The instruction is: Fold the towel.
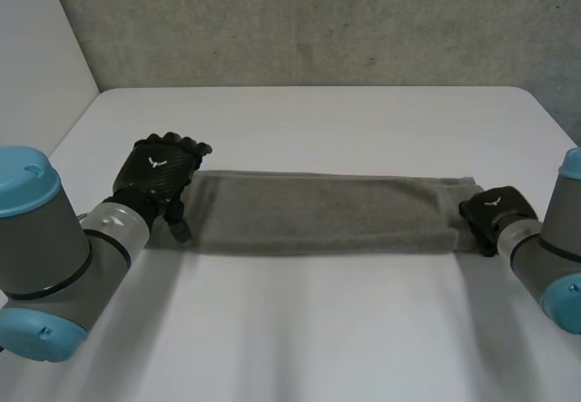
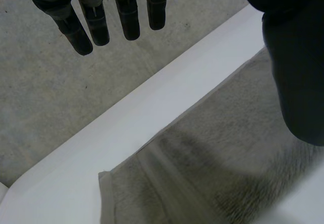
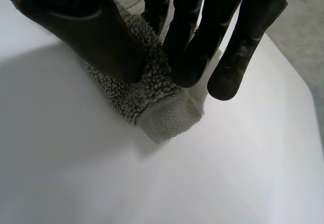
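No legible text or labels

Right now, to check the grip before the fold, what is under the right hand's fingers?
A corner of the grey towel, pinched by the right hand against its thumb; the hem pokes out over the white table. The hand hides the rest.

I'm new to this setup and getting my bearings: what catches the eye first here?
A grey towel lies as a long strip across the white table. The right hand pinches its corner at one end, and the left hand is at the other end, fingers straight.
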Controlling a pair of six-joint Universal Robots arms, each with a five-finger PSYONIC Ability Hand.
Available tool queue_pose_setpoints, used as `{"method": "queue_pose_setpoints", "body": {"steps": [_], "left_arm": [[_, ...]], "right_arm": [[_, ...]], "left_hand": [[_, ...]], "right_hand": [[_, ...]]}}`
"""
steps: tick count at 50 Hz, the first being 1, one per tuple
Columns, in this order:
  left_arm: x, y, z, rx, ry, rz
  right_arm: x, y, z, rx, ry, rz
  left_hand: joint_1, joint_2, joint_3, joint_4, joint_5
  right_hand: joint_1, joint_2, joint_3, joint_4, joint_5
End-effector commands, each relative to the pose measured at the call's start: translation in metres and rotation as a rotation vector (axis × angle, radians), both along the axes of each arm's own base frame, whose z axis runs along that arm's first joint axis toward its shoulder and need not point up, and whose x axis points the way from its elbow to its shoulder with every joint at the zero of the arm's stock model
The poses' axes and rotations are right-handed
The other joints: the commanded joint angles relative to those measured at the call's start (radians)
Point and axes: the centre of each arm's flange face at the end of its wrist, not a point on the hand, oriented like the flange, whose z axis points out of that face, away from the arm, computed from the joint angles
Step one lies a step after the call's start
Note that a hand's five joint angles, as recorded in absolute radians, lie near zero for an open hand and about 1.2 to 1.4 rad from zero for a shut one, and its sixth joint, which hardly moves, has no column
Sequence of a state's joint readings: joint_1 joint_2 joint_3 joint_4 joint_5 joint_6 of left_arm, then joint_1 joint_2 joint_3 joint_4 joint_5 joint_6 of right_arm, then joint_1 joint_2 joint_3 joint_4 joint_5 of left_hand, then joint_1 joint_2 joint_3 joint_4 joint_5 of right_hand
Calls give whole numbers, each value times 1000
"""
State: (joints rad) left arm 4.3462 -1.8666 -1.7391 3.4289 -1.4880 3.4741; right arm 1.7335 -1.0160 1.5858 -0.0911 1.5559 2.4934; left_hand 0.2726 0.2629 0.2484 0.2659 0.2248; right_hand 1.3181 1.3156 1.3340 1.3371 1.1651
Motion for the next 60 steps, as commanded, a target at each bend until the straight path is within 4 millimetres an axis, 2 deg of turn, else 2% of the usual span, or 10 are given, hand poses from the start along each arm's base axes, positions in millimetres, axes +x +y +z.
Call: {"method": "queue_pose_setpoints", "body": {"steps": [1, 12, 18, 23, 31, 41, 45, 47, 49, 60], "left_arm": [[0, 3, -1, 5, -2, -2], [2, 3, 8, -22, 8, 1], [2, 3, 10, -26, 11, 3], [2, 3, 10, -27, 12, 1], [1, 3, 10, -26, 11, 1], [1, 4, 9, -23, 10, 1], [1, 4, 8, -20, 9, 1], [1, 3, 7, -18, 8, 1], [1, 3, 7, -19, 7, 1], [1, 3, 6, -18, 8, 1]], "right_arm": [[-36, -23, 32, -121, 50, -138], [-110, -61, 61, -211, 239, -276], [-107, -70, 80, -269, 247, -270], [-48, -59, 105, -362, 173, -141], [86, 18, 134, -468, 18, 215], [197, 111, 53, -345, 6, 590], [204, 124, 33, -299, 14, 647], [202, 125, 32, -281, -1, 652], [198, 122, 34, -279, -6, 636], [126, 83, 75, -223, -170, 362]], "left_hand": [[-77, -67, -53, -70, -203], [-77, -67, -53, -70, -203], [-77, -67, -53, -70, -203], [-80, -70, -55, -73, -206], [-80, -70, -55, -73, -206], [-83, -73, -58, -76, -209], [-83, -73, -58, -76, -209], [-83, -73, -58, -76, -209], [-83, -73, -58, -76, -209], [-86, -76, -61, -79, -212]], "right_hand": [[78, 81, 62, 59, 57], [78, 81, 62, 59, 57], [78, 81, 62, 59, 57], [78, 81, 62, 59, 57], [78, 81, 62, 59, 57], [78, 81, 62, 59, 57], [-52, -49, -68, -71, -73], [-868, -866, -884, -887, -890], [-1041, -1038, -1057, -1060, -1062], [-1144, -1141, -1160, -1163, -1165]]}}
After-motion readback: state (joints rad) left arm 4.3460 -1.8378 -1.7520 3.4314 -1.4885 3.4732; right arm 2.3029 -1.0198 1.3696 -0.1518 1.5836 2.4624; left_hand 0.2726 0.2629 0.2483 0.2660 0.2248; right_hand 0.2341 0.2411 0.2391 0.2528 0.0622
